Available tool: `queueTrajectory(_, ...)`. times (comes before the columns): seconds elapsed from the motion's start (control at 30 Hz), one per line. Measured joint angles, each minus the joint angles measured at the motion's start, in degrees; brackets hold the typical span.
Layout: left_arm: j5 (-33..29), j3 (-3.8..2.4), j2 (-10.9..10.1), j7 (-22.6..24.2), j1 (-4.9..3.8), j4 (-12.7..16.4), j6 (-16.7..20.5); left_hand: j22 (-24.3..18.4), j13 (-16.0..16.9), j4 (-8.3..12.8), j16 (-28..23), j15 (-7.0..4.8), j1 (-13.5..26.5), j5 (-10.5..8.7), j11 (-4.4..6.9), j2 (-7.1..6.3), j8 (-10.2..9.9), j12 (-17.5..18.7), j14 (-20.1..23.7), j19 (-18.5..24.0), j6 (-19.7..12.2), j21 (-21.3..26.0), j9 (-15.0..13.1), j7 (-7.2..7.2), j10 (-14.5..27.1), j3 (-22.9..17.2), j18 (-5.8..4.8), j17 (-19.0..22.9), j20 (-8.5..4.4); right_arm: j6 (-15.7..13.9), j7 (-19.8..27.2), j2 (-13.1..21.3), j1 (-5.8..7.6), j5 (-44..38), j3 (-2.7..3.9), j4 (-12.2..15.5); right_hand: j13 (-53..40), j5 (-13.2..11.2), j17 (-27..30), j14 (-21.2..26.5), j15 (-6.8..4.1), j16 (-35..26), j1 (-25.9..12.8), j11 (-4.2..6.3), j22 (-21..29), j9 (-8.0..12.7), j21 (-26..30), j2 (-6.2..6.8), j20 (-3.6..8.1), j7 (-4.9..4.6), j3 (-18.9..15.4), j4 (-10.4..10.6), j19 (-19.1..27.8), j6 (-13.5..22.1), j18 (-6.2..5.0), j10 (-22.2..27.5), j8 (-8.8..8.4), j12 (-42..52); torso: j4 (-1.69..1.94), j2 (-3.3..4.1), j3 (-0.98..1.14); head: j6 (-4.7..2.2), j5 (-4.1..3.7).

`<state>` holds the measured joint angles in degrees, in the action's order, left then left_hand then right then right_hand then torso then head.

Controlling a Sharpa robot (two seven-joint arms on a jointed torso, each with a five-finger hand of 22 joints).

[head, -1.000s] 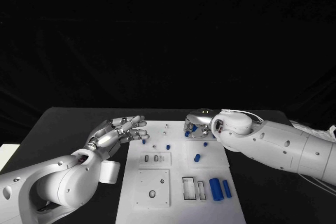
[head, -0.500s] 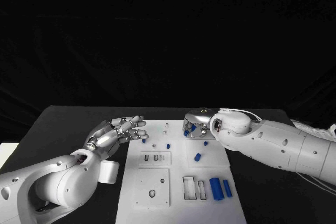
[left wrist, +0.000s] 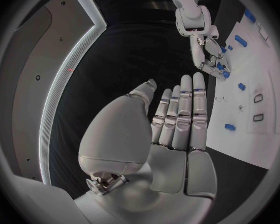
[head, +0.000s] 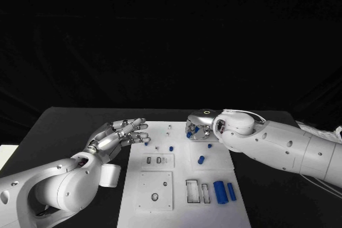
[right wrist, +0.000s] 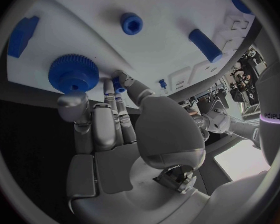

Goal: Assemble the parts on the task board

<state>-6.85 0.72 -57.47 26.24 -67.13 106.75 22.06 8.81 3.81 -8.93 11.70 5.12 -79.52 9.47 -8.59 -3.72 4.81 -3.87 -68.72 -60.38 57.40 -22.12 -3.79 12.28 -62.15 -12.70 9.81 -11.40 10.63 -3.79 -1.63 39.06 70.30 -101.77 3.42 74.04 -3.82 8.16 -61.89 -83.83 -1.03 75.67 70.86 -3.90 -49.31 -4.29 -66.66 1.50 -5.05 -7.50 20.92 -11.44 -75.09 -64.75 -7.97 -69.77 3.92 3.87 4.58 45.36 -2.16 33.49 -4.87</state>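
Fingertips of the right hand [head: 198,127] curl down at the far end of the white rectangular task board [head: 182,201], closed round a small blue part [right wrist: 118,90] that seems pinched between thumb and a finger, though the right wrist view leaves the grip itself partly hidden. Just beside those fingers stands a blue toothed gear [right wrist: 72,73], seated on the board near its edge. Farther out on the same surface sit a short blue socket-headed plug [right wrist: 131,23] and a blue cylindrical peg [right wrist: 205,45]. The left hand [head: 119,135] hovers at the board's left edge with its silver fingers [left wrist: 185,115] straight, side by side and holding nothing.

Two long blue cylinders [head: 224,192] lie loose near the board's near end, beside empty rectangular slots [head: 196,191], and several small blue pieces are scattered across the middle. By that showing the assembly is early: the gear looks placed, one part is in hand, and most slots wait unfilled.
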Motion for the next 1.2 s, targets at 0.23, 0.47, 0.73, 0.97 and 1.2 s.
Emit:
queueTrajectory(0.23,0.0,0.0,0.0,-0.2,-0.01,0.0,0.0,0.0,0.0,0.1,-0.2,0.0,0.0,0.0,-0.2,0.0,0.0,0.1,0.0,0.0,0.0,0.0,0.0,-0.01,0.2,-0.2,0.0,-0.1,0.0,-1.3,-0.1,0.1,-0.12,0.1,-0.15,0.3,0.0,-1.0,-0.2,0.0,0.0,0.2,0.3,0.49,-3.4,0.0,-2.6,-0.78,0.64,-0.03,1.8,1.5,-0.6,-1.6,-0.01,-2.4,0.31,0.0,0.04,0.07,-0.03,-0.05,-0.01)
queueTrajectory(0.47,0.0,0.0,-0.1,-0.5,-0.02,-0.1,0.0,0.0,0.0,0.1,-0.2,0.0,0.0,0.0,-0.2,0.0,-0.2,0.1,0.0,0.0,0.0,0.0,0.0,-0.01,0.2,-0.2,0.0,-0.2,0.0,-5.1,-0.8,0.1,-0.34,0.3,-0.28,1.6,-0.1,-2.2,-0.2,-0.2,-0.21,0.5,0.2,0.81,-6.3,0.0,-4.4,-0.99,0.64,-0.07,2.5,2.2,-1.9,-1.8,0.93,-2.8,0.31,0.0,0.11,0.13,-0.11,-0.4,0.14)
queueTrajectory(0.73,0.0,0.0,-0.1,-0.7,-0.04,-0.1,0.0,0.0,0.0,0.3,-0.4,0.0,0.0,0.0,-0.41,0.0,-0.4,0.1,0.0,0.2,-0.2,0.0,0.0,0.19,0.4,-0.3,0.01,-0.3,0.21,-8.8,-2.0,-1.1,0.08,0.3,-0.1,1.8,-0.1,-2.6,-0.1,-0.2,-0.21,0.5,0.2,0.61,-6.7,0.0,-4.6,-0.99,0.64,-0.07,2.9,2.6,-1.9,-1.8,0.93,-3.0,0.31,0.0,0.14,0.24,-0.14,-0.73,0.34)
queueTrajectory(0.97,0.0,0.0,0.0,-0.9,-0.05,-0.2,0.0,0.0,0.0,0.7,-0.4,0.2,0.0,0.0,-0.41,0.0,-0.4,0.1,0.2,0.2,-0.2,0.0,0.0,0.19,0.4,-0.3,0.0,-0.3,0.21,-10.9,-2.9,-3.3,0.25,0.1,-0.09,0.7,-0.1,-2.8,-0.1,-0.2,-0.21,0.5,0.2,0.6,-6.8,0.0,-4.8,-0.98,0.64,-0.07,3.1,2.8,-1.9,-1.8,0.93,-3.0,0.31,0.0,0.21,0.31,-0.13,-0.87,0.62)
queueTrajectory(1.2,0.0,0.0,0.3,-1.1,-0.06,-0.4,0.0,0.0,0.0,0.7,-0.4,0.2,0.0,0.0,-0.41,0.0,-0.4,0.1,0.2,0.2,-0.2,0.0,0.0,0.19,0.4,-0.3,0.0,-0.4,0.21,-12.1,-3.4,-6.0,0.31,-0.3,-0.07,-2.0,-0.1,-3.1,-0.2,-0.2,-0.21,0.7,0.2,0.6,-6.9,0.0,-4.8,-0.97,0.64,-0.07,3.2,2.9,-1.9,-1.8,0.93,-3.0,0.25,0.0,0.25,0.37,-0.13,-1.03,0.78)
